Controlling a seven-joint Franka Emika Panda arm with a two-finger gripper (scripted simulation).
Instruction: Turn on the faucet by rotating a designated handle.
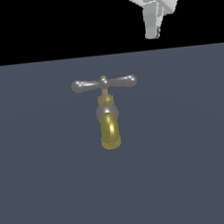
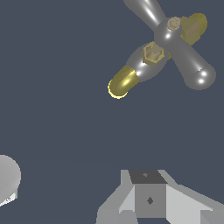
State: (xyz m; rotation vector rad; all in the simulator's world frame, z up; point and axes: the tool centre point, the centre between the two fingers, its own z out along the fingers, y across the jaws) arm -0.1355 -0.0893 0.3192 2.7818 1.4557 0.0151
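Observation:
The faucet [image 1: 108,115] stands on the dark grey floor in the middle of the exterior view, its yellow-brass spout [image 1: 109,131] pointing toward the camera. The handle [image 1: 104,83] is a grey crossbar lying level across its top, with a brass nub at the centre. My gripper [image 1: 152,33] hangs high up, toward the exterior view's right of the faucet and well apart from it. Its fingers look pressed together with nothing between them. In the wrist view the handle [image 2: 179,41] and spout [image 2: 121,83] lie some way off from the gripper [image 2: 146,176].
A flat dark grey floor [image 1: 189,174] surrounds the faucet. A pale rounded grey shape [image 2: 6,181] shows at the wrist view's edge; I cannot tell what it is. The background behind the floor is black.

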